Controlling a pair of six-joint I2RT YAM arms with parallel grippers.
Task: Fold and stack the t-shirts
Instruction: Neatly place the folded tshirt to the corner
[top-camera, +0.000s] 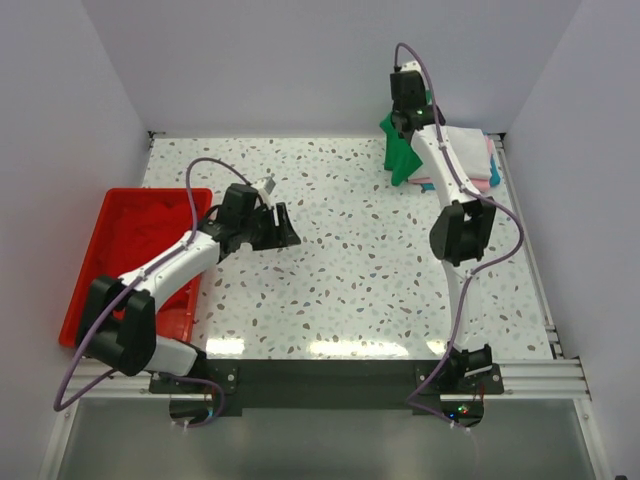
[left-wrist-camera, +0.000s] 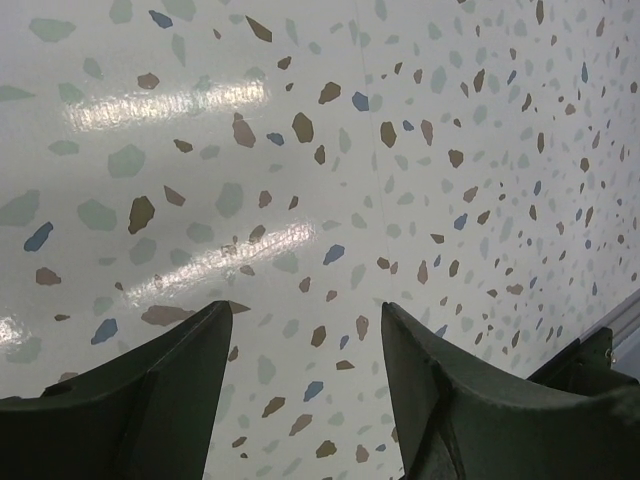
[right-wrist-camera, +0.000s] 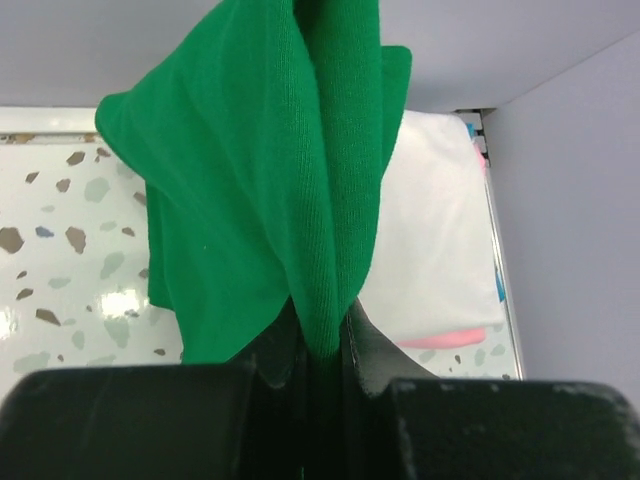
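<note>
Right jaws: pressed together on a fold of the green shirt (right-wrist-camera: 270, 200) (the cloth fills the whole gap between them).
Green shirt: folded into a small bundle, hanging from that grip at the far right of the desk (top-camera: 350, 260); I cannot tell whether its lower edge touches the desk.
Pile: a white shirt (right-wrist-camera: 430, 230) lies folded flat on top, with a pink shirt (right-wrist-camera: 445, 340) showing under its near edge. The pile sits in the far right corner, just right of the hanging green one.
Right arm (top-camera: 452, 200): stretched from its near base up the right side to the far edge.
Left jaws: wide apart with nothing between them (only speckled desk shows in the gap).
Left arm (top-camera: 170, 260): reaches from the near left toward the middle, its jaws over bare desk left of centre, well apart from the shirts.
Red tray (top-camera: 90, 290): at the left edge of the desk, just beside the left arm.
</note>
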